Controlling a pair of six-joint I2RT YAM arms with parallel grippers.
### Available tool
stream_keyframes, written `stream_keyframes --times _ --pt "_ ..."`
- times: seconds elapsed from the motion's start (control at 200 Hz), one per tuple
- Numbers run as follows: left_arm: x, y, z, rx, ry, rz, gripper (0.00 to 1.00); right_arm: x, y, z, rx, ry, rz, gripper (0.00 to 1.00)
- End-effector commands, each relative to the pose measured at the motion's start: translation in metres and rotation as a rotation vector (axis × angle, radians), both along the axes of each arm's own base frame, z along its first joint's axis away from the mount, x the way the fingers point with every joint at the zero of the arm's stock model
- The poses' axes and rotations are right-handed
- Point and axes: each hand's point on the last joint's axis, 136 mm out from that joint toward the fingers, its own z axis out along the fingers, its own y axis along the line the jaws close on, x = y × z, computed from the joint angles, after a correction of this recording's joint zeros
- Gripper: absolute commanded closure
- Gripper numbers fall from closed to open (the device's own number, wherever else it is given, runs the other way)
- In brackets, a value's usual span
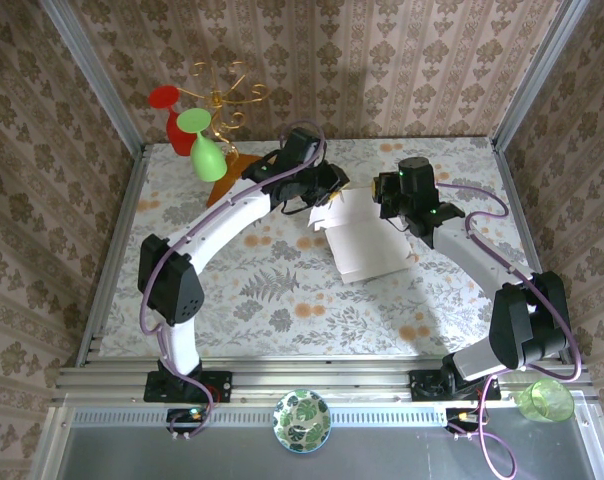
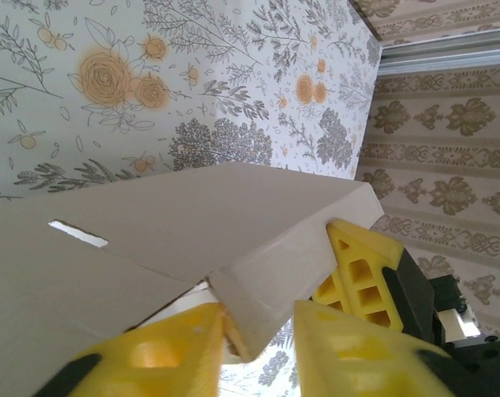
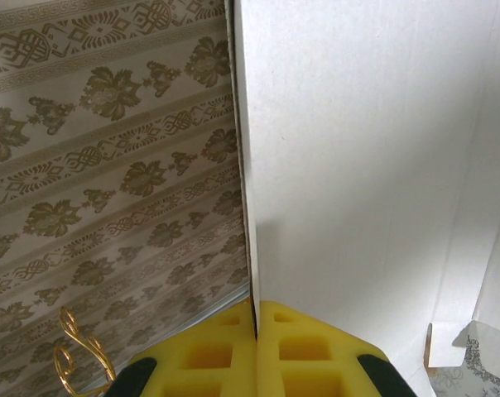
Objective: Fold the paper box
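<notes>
1. The paper box (image 1: 367,245) sat mid-worktop (image 1: 232,300), between both arms.
2. Right claw (image 3: 257,347) clamped a panel edge; left claw (image 2: 258,331) straddled a flap corner, grip unclear.
3. Probably light, thin, easily creased; best held by edges.

left arm (image 1: 217,225) arcs from base toward table centre | left gripper (image 2: 260,331) fingers parted astride a paper box (image 2: 192,223) corner, grip unclear | right arm (image 1: 482,250) reaches in, elbow bent | right gripper (image 3: 256,313) pinched tight on panel edge
</notes>
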Motion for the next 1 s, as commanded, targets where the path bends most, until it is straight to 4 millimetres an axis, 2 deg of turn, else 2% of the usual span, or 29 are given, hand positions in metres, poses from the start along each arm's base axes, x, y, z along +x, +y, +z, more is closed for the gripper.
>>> stream_keyframes --times 0.0,0.115,0.2,0.25,0.325,0.38,0.455,0.525,0.62,0.69,0.755,0.8,0.865,0.995 --pt "0.002 -0.001 0.004 0.014 -0.019 -0.005 0.8 -0.003 0.003 0.009 0.009 -0.022 -0.003 1.0" --pt "0.004 0.002 0.006 0.013 -0.027 0.002 0.96 -0.004 0.002 0.009 0.007 -0.024 -0.008 1.0" --pt "0.006 0.006 0.013 0.01 -0.058 0.008 0.97 -0.005 -0.001 0.009 0.003 -0.021 -0.017 1.0" --pt "0.009 0.008 0.022 -0.003 -0.094 0.002 0.91 -0.005 -0.004 0.008 0.001 -0.019 -0.022 1.0" --pt "0.011 0.011 0.04 -0.034 -0.159 -0.017 0.73 -0.005 -0.009 0.007 0.001 -0.014 -0.032 1.0" --pt "0.013 0.018 0.053 -0.047 -0.207 -0.019 0.64 -0.005 -0.013 0.007 0.002 -0.009 -0.039 1.0" --pt "0.014 0.036 0.071 -0.061 -0.291 -0.006 0.57 -0.004 -0.022 0.009 0.004 -0.002 -0.05 1.0" --pt "0.014 0.061 0.083 -0.055 -0.366 0.024 0.56 -0.004 -0.028 0.011 0.005 0.007 -0.057 1.0" --pt "0.011 0.101 0.064 -0.018 -0.366 0.06 0.61 -0.003 -0.036 0.013 0.019 0.021 -0.067 1.0" --pt "0.007 0.125 0.032 -0.011 -0.33 0.077 0.71 -0.005 -0.04 0.017 0.032 0.035 -0.076 1.0" --pt "0.004 0.138 -0.003 -0.027 -0.267 0.086 0.82 -0.005 -0.041 0.02 0.047 0.051 -0.074 1.0" --pt "0.001 0.141 -0.031 -0.035 -0.216 0.086 0.88 -0.006 -0.041 0.021 0.055 0.071 -0.071 1.0" --pt "0.0 0.135 -0.057 -0.063 -0.19 0.079 0.92 -0.009 -0.041 0.025 0.064 0.087 -0.073 1.0" --pt "0.009 0.113 -0.085 -0.147 -0.183 0.096 0.92 -0.011 -0.041 0.038 0.085 0.084 -0.09 1.0"
